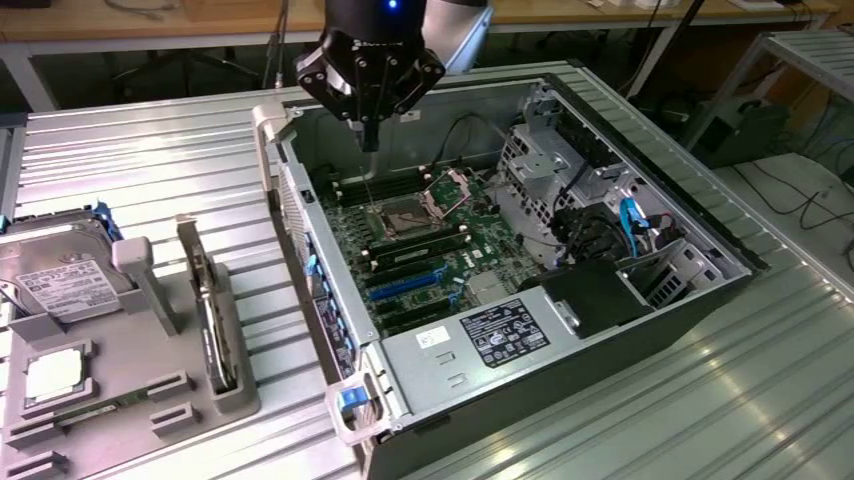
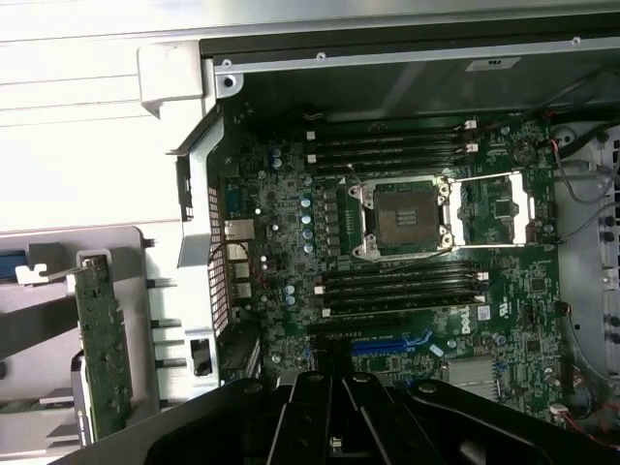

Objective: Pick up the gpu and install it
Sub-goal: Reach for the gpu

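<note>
The gpu [image 1: 214,320] stands on its edge in a slot of the grey holder tray [image 1: 147,400], on the exterior view's left, beside the open computer case [image 1: 561,340]. In the wrist view the gpu [image 2: 102,339] appears as a thin green-edged board next to the case's rear wall. My gripper [image 1: 370,140] hangs above the far rear corner of the case, over the motherboard [image 1: 427,250]. Its fingers point down, shut, with nothing between them. The wrist view has the gripper [image 2: 334,407] over the motherboard [image 2: 407,262], near the blue expansion slot [image 2: 373,344].
On the holder tray lie a silver hard drive [image 1: 60,275] with a white label and a processor chip [image 1: 54,375]. Inside the case are the open processor socket [image 2: 402,218], a drive cage [image 1: 561,170] and blue cables [image 1: 627,220]. The case stands on a ribbed metal table [image 1: 147,160].
</note>
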`<state>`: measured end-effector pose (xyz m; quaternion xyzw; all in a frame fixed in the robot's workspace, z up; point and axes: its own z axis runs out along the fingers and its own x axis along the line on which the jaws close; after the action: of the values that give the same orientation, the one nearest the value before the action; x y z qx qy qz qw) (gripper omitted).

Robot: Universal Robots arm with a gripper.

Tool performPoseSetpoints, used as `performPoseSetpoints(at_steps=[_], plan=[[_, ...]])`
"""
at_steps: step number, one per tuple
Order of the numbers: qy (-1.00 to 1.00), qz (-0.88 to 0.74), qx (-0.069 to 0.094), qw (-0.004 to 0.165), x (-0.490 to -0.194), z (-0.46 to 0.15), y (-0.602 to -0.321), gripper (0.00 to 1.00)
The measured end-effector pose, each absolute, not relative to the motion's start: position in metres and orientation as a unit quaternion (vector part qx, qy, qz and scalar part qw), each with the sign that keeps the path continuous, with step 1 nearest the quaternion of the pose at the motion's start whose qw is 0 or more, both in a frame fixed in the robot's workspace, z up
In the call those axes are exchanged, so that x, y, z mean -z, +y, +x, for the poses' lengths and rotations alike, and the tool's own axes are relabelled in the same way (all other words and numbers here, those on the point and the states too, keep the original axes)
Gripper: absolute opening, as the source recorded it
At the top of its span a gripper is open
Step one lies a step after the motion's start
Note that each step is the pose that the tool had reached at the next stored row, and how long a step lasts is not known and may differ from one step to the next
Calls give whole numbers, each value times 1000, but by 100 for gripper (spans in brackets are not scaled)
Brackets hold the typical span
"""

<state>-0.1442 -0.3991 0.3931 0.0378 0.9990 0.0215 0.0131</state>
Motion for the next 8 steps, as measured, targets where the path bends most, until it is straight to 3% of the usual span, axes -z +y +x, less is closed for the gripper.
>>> performPoseSetpoints(at_steps=[8], plan=[[999,38,-21,13,-393,-159,-400,11]])
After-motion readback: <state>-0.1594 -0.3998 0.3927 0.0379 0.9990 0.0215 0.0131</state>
